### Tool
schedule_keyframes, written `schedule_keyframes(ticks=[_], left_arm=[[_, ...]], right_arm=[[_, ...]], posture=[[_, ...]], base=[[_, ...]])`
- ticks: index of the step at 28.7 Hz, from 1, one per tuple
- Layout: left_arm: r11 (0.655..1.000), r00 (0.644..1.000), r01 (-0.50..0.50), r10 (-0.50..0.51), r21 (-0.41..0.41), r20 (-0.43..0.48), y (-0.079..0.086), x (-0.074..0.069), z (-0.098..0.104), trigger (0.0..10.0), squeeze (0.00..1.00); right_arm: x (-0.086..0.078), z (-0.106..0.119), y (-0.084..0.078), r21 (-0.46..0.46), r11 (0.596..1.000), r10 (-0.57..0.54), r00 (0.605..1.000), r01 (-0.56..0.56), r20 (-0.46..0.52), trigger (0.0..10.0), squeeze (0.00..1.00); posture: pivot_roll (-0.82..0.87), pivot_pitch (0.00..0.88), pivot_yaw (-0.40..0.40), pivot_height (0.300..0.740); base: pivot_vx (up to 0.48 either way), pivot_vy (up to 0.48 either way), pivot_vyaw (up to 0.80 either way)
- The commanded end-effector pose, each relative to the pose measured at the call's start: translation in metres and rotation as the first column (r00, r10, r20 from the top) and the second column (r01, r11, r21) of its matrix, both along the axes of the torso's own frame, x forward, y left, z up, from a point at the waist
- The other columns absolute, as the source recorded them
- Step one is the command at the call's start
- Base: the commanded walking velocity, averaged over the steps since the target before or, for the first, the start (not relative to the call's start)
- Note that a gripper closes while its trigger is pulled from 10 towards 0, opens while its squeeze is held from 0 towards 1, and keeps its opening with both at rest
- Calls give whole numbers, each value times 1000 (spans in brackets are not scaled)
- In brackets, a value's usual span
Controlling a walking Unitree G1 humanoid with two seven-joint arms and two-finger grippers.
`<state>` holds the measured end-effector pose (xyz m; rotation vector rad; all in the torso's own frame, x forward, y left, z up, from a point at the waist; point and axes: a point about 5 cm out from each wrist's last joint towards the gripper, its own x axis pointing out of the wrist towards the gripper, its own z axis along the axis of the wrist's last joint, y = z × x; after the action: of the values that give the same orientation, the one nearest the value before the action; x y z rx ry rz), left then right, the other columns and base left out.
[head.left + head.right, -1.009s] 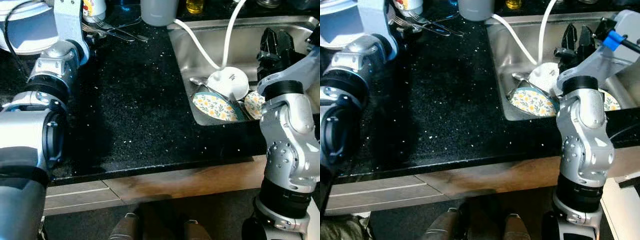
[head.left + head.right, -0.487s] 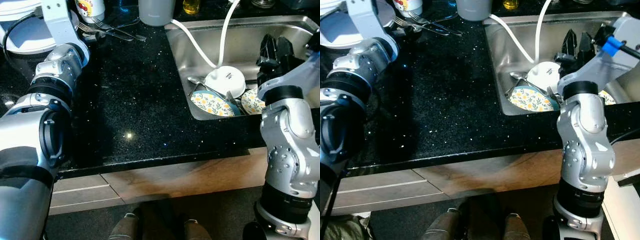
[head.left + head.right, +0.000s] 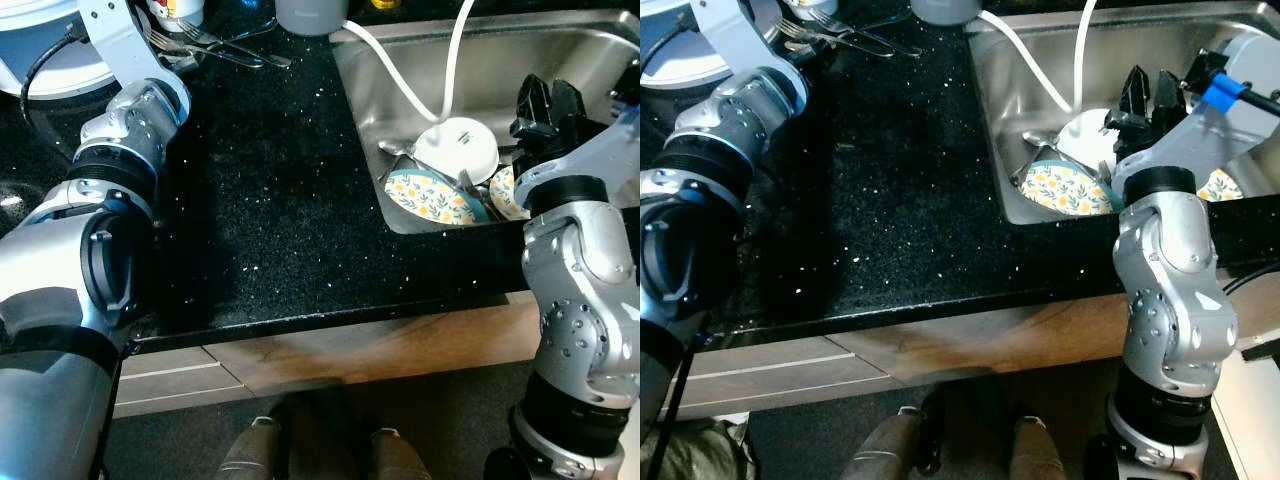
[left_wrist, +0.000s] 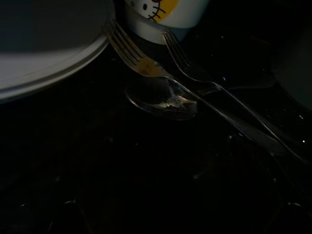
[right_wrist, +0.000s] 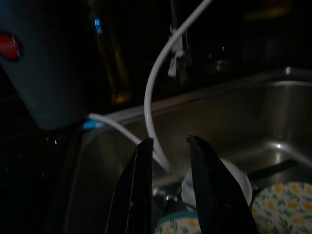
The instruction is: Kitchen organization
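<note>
The black speckled tabletop [image 3: 270, 200] fills the centre of the head views, with a stainless sink [image 3: 560, 60] at the upper right. The right gripper [image 5: 168, 190] hangs above the sink at the right edge of the frame; its two black fingers [image 5: 139, 190] stand slightly apart with a narrow gap between them and hold nothing. In the sink lies a floral plate [image 3: 432, 197], tilted against the near wall, with a white bowl [image 3: 457, 150] turned upside down just behind it and a second floral plate [image 3: 505, 190] partly hidden by the right arm. A spoon [image 3: 392, 148] lies beside the white bowl. One white hose loops down from the top edge to the bowl. The left arm [image 3: 125, 150] reaches to the upper left of the frame; whether its fingers are spread or closed cannot be told. Its wrist view, very dark, shows two forks [image 4: 141, 61] and a spoon bowl [image 4: 163, 100] lying on the tabletop, next to a white plate [image 4: 48, 53] and a cartoon-printed mug [image 4: 161, 14]. A grey container [image 3: 310, 14] stands at the top edge beside the sink.
</note>
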<state>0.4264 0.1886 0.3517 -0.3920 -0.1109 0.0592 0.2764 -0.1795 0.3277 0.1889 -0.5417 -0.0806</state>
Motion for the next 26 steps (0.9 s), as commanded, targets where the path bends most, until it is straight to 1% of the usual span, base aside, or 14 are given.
schedule_keyframes(ticks=[1, 4, 6, 10, 11, 12, 13, 14, 15, 19, 21, 23, 24, 26], left_arm=[[1000, 998, -10, 11, 13, -56, 3, 1, -9, 10000, 0], [999, 998, -32, 33, 24, -47, 9, -1, -6, 10000, 0], [998, 998, -57, 59, 39, -36, 15, -2, -2, 10000, 0], [996, 996, -84, 85, 43, -26, 19, -3, -1, 10000, 0], [995, 995, -92, 93, 50, -26, 20, -3, -1, 7020, 0], [994, 995, -98, 99, 54, -26, 20, -3, -2, 7020, 0], [994, 995, -97, 99, 55, -26, 20, -3, -2, 4980, 0], [994, 995, -97, 99, 55, -26, 20, -3, -2, 4980, 0], [993, 995, -97, 99, 60, -26, 20, -2, -3, 0, 0], [993, 994, -108, 109, 35, -28, 23, -3, -5, 0, 0], [994, 994, -110, 110, 11, -15, 27, -4, -3, 0, 0], [994, 994, -109, 109, 10, -7, 28, -4, -1, 0, 0], [994, 994, -106, 106, 12, 1, 30, -5, 1, 0, 0], [995, 995, -103, 103, 14, 7, 30, -5, 2, 0, 0]], right_arm=[[-5, 3, 3, 0, 1000, 7, 1000, -7, 11, 10000, 0], [-6, 6, 7, -4, 1000, 23, 1000, -23, 8, 10000, 0], [-8, 6, 7, -10, 999, 31, 1000, -31, 1, 10000, 0], [-9, -1, 4, -5, 1000, 24, 999, -25, -27, 10000, 0], [-10, -3, 4, 0, 1000, 21, 999, -22, -36, 10000, 0], [-11, -5, 4, 3, 1000, 20, 999, -20, -42, 10000, 0], [-11, -6, 5, 7, 1000, 18, 999, -18, -48, 10000, 0], [-11, -6, 5, 7, 1000, 18, 999, -18, -48, 10000, 0], [-11, -8, 5, 11, 1000, 18, 998, -17, -53, 10000, 0], [-9, -9, 5, 15, 1000, 16, 998, -15, -54, 10000, 0], [-8, -6, 3, 9, 1000, 12, 999, -12, -39, 10000, 0], [-7, -5, 2, 4, 1000, 10, 999, -10, -32, 10000, 0], [-6, -4, 0, 1, 1000, 8, 1000, -8, -27, 10000, 0], [-6, -4, -1, -1, 1000, 6, 1000, -6, -24, 10000, 0]], posture=[[-9, 449, 60, 740], [-11, 464, 60, 740], [-11, 493, 67, 740], [-7, 501, 72, 740], [0, 503, 79, 740], [1, 502, 80, 740], [1, 500, 80, 740], [1, 500, 80, 740], [-5, 481, 83, 740], [-9, 444, 78, 740], [-20, 381, 71, 740], [-20, 381, 71, 740], [-19, 337, 66, 740], [-19, 337, 66, 740]], base=[[0, 0, 0], [0, 0, 0], [0, 0, 0], [0, 0, 0], [0, 0, 0], [0, 0, 0], [0, 0, 0], [0, 0, 0], [0, 0, 0], [0, 0, 0], [0, 0, 0], [0, 0, 0], [0, 0, 0], [0, 0, 0]])
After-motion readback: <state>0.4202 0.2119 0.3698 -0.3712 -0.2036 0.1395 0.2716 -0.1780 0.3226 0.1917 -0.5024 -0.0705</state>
